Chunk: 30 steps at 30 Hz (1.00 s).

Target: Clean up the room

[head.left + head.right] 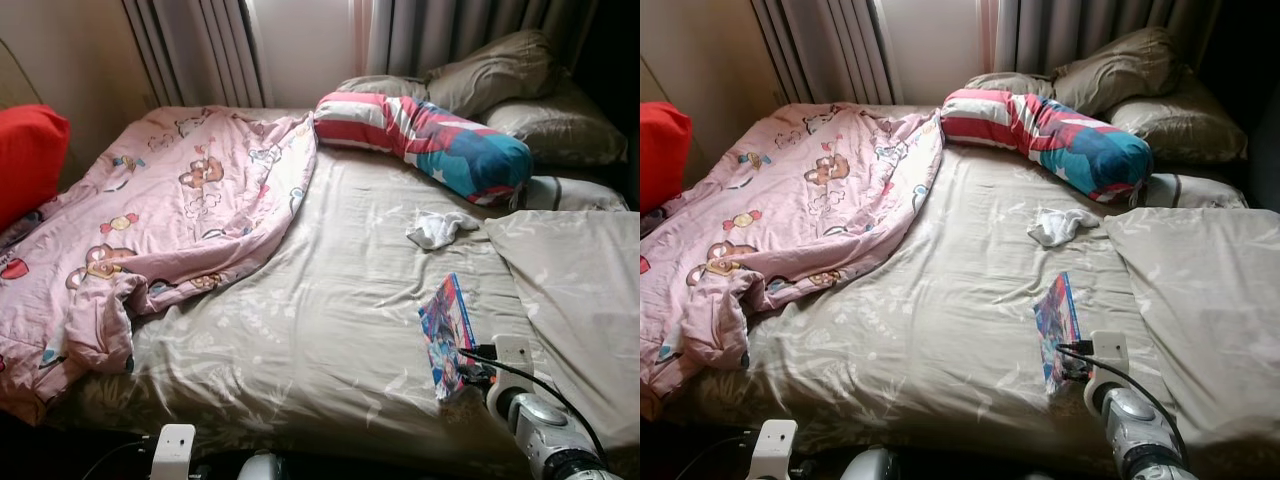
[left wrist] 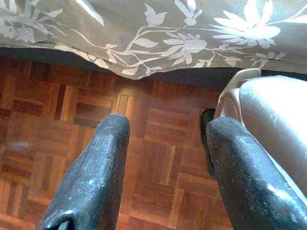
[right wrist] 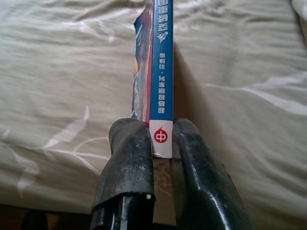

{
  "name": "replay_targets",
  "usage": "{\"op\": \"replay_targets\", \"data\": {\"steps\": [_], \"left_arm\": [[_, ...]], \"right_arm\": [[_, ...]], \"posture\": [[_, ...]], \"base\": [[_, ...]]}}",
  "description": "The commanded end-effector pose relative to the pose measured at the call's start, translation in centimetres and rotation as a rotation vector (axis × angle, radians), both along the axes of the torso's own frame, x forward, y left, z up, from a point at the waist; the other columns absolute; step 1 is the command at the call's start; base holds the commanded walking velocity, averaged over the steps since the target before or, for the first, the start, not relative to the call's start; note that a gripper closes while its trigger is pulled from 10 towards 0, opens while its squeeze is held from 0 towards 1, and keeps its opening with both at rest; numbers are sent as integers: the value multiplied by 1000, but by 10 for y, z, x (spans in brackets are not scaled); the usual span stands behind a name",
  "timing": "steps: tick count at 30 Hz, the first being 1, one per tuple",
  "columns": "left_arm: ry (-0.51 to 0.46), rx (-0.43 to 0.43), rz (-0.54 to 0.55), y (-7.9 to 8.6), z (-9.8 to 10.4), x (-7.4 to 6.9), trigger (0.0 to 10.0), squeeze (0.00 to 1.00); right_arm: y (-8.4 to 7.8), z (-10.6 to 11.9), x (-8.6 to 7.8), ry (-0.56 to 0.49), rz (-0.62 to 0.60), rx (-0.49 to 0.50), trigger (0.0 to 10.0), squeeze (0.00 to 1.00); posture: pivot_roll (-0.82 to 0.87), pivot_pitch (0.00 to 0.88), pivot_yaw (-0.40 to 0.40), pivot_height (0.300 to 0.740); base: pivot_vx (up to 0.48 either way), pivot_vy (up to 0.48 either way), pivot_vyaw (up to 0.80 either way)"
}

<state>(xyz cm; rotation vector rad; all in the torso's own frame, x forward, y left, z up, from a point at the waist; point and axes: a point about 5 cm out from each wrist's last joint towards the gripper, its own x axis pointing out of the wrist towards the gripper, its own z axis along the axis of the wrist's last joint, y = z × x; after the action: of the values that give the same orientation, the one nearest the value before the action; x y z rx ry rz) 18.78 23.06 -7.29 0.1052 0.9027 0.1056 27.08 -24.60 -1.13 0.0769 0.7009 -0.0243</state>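
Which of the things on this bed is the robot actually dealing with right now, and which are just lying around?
In hand:
- book, clamped by its spine in the right gripper

Lying about:
- pink blanket, crumpled
- white cloth
- striped bolster
- red pillow
- left gripper, idle over the wooden floor

1. The right arm (image 1: 545,440) reached up from the lower right of the head view, its right gripper (image 3: 162,139) clamped with both black fingers (image 3: 127,163) pressed against a thin object.
2. The left gripper (image 2: 165,158) hung low, fingers parted, nothing between them.
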Motion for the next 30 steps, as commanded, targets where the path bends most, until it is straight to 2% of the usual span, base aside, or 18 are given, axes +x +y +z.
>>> {"op": "replay_targets", "data": {"steps": [1, 11, 24, 25, 30], "left_arm": [[16, 20, -18, 3, 0, -1, 10000, 0], [28, 25, -18, 6, -1, -4, 10000, 0], [30, 28, -19, 6, -1, -4, 10000, 0], [30, 28, -19, 6, -1, -4, 10000, 0], [27, 27, -18, 6, -1, -4, 10000, 0]], "right_arm": [[-5, 12, 12, -36, -9, -48, 10000, 0], [-23, 10, 3, 17, -84, -130, 10000, 0], [-20, 7, 2, 25, -92, -137, 10000, 0], [-21, 8, 2, 20, -94, -149, 10000, 1000], [-28, 13, 4, -3, -128, -196, 10000, 1000]], "posture": [[-93, 0, 78, 653], [-95, 0, 82, 653], [-92, 0, 85, 653], [-92, 0, 85, 653], [-91, 0, 86, 653]], "base": [[0, 0, 0], [0, 0, 0], [0, 0, 0], [0, 0, 0], [0, 0, 0]]}}
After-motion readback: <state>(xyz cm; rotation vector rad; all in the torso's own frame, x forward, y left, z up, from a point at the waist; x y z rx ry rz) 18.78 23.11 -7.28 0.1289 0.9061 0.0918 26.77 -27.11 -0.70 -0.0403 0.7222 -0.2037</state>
